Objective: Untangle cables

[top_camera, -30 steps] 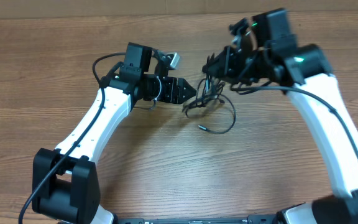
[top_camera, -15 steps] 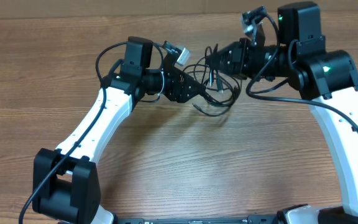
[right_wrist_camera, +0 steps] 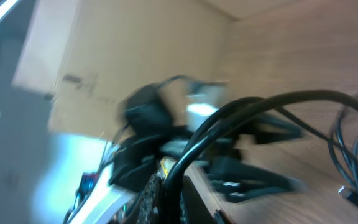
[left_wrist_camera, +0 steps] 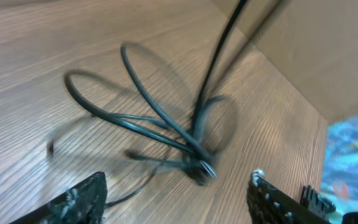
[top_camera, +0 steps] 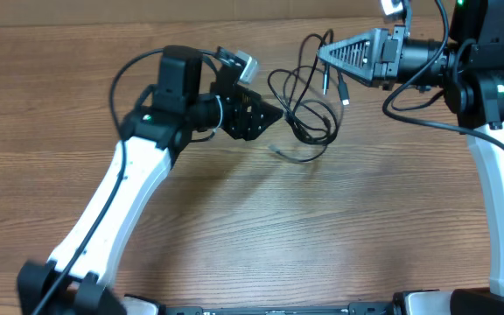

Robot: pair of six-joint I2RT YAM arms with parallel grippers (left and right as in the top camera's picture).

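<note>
1. Up in the upper right of the overhead view, the right claw (top_camera: 329,52) has swung away from the middle of the table (top_camera: 234,227), where it sat a second ago nose to nose with the left one.
2. Its jaws are pressed together on the cables (left_wrist_camera: 188,151). The right wrist view shows a black cord running straight in between them.
3. That pull has opened the bundle up. A second ago it was a tight clump between the two claws, and now it hangs in wider loops at upper centre, with two plugs (top_camera: 344,94) dangling free just below the right claw.
4. One loose end (top_camera: 280,151) hangs in the air below the loops.
5. The left claw (top_camera: 269,114) sits just left of the loops in upper centre. Its jaws stand well apart with nothing between them, and the wrist view shows the crossing of the cords dead ahead.
6. My read is that the stretch has exposed the knot, so the left side now has a clear strand to go for. The loops are still crossed, so the job looks only partly done.
7. No brand or label can be read. The cardboard (right_wrist_camera: 135,37) in the right wrist view carries some dark marks, too blurred to make out.
</note>
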